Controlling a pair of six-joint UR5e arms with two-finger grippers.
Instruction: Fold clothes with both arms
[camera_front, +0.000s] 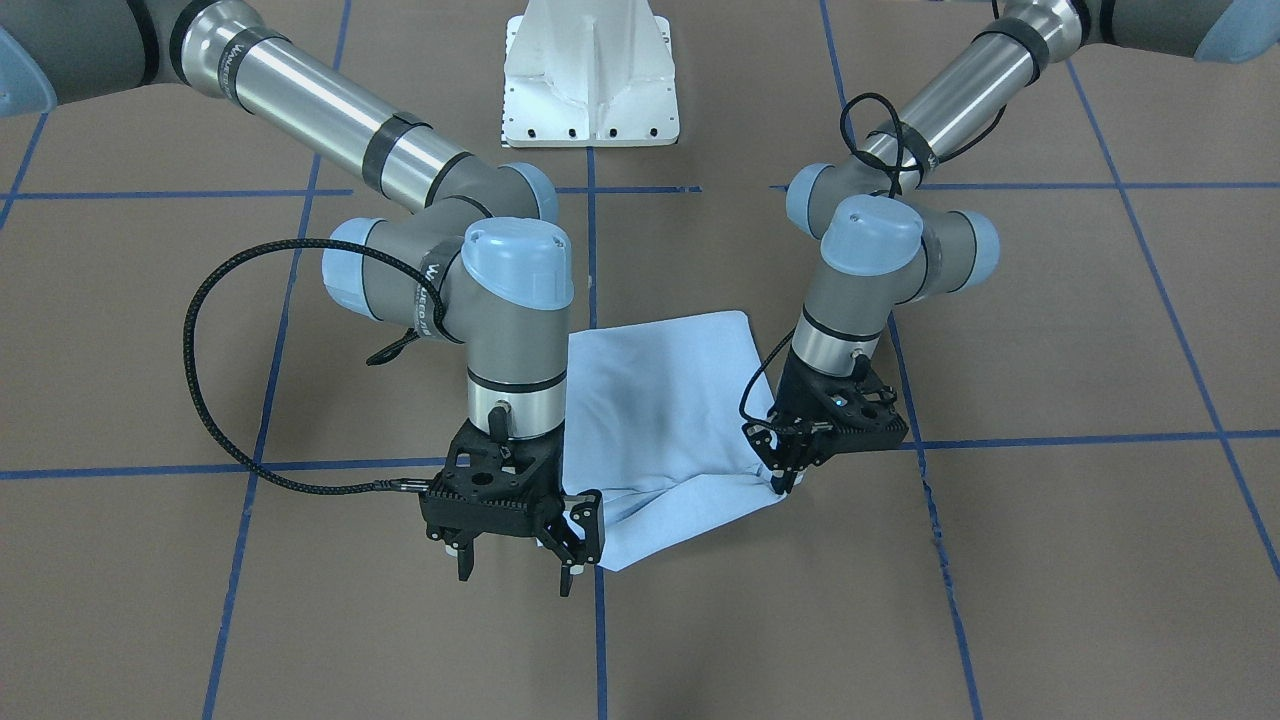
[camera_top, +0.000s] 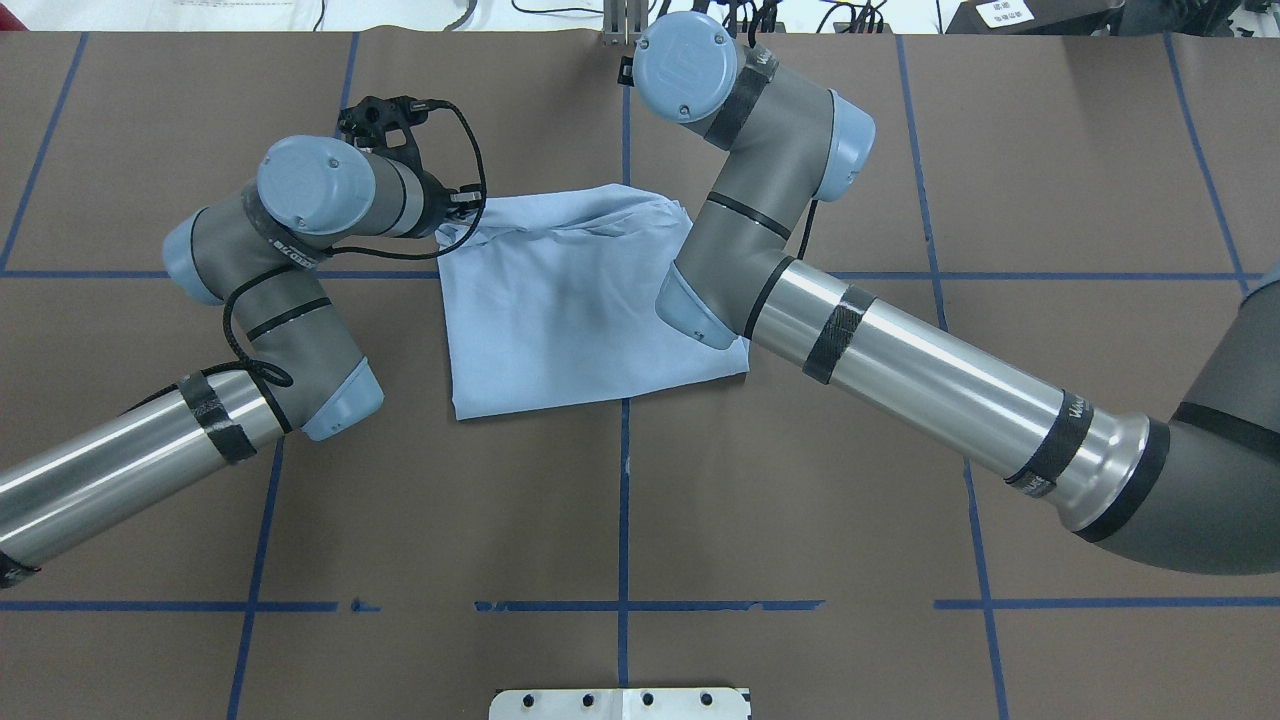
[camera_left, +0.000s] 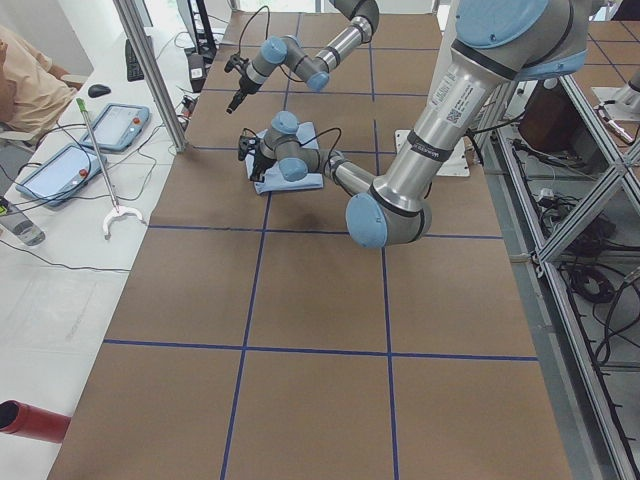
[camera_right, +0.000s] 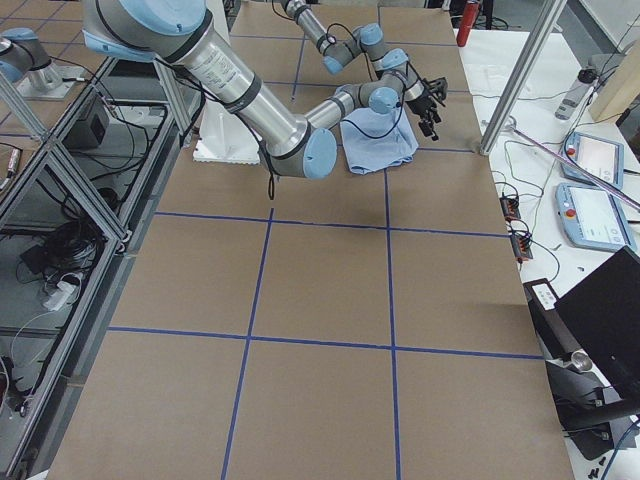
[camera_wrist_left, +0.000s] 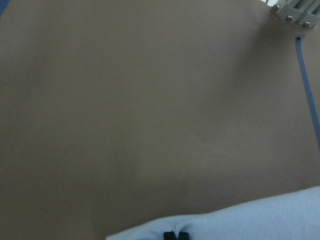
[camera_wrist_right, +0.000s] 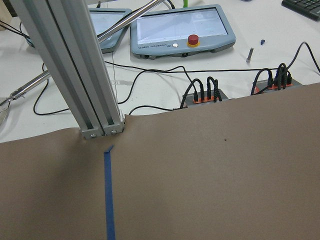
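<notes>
Two views differ. The overhead hides the right fingers (camera_front: 566, 572) beneath the wrist, while the front-facing view shows them spread wide and empty at the T-shirt (camera_front: 660, 400) edge. Left fingers (camera_front: 783, 478) are pinched tight on a bunched corner. The shirt is soft, light blue and folded roughly square, lying mid-way on the matte brown bench (camera_front: 1050, 560).

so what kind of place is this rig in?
Likely a robotics lab cell: aluminium frame post, teach pendants on the side bench, brown table gridded in blue tape, T-shirt as test piece.
</notes>
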